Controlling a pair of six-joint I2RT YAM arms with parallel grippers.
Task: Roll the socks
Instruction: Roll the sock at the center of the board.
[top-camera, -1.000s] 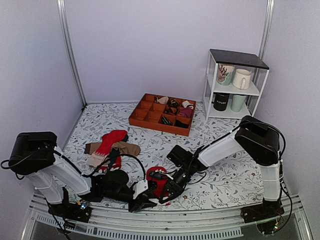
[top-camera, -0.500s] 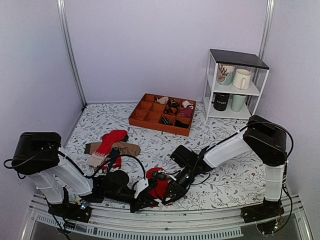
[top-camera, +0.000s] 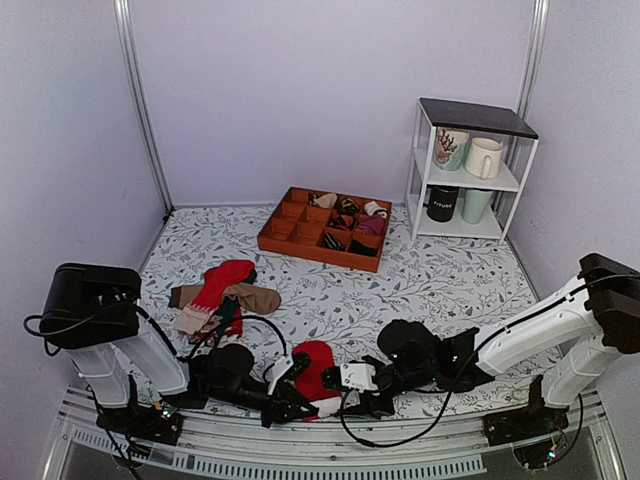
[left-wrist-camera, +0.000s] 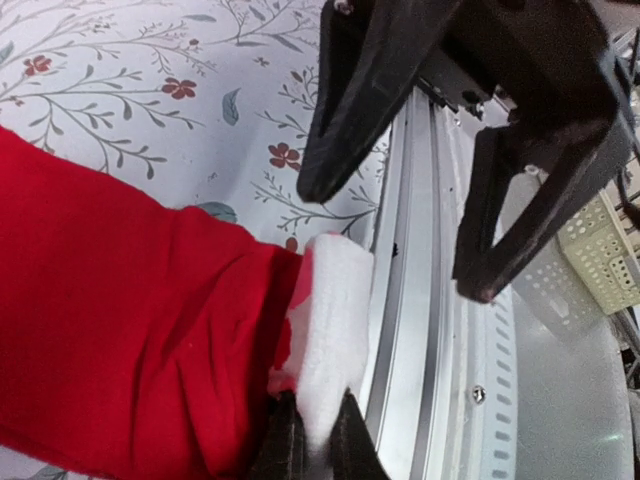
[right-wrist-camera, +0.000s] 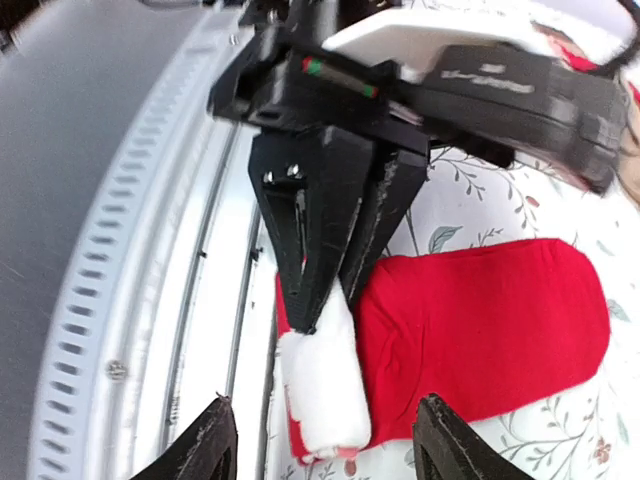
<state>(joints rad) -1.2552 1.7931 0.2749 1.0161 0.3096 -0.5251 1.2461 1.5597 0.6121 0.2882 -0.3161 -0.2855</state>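
Note:
The socks (top-camera: 314, 368) lie flat near the table's front edge, bright red with a white cuff (right-wrist-camera: 325, 372) toward the rail. My left gripper (top-camera: 288, 400) is shut on that cuff, its fingers (left-wrist-camera: 284, 430) pinching the white edge (left-wrist-camera: 333, 320). Facing it from the right, my right gripper (top-camera: 348, 381) stands open, its fingertips (right-wrist-camera: 208, 448) straddling the cuff end without touching it. In the left wrist view the right gripper's two dark fingers (left-wrist-camera: 345, 100) hang spread above the rail. The red foot part (right-wrist-camera: 490, 320) spreads flat on the floral cloth.
A metal rail (top-camera: 300, 440) runs along the front edge just beside the cuff. A heap of red, brown and beige socks (top-camera: 225, 295) lies at the left. An orange compartment tray (top-camera: 290, 228) sits at the back, with a white shelf of mugs (top-camera: 468, 170) at back right.
My right gripper has opened and let go of the sock, and its arm has dropped low and swung right. The left gripper has closed on the white cuff.

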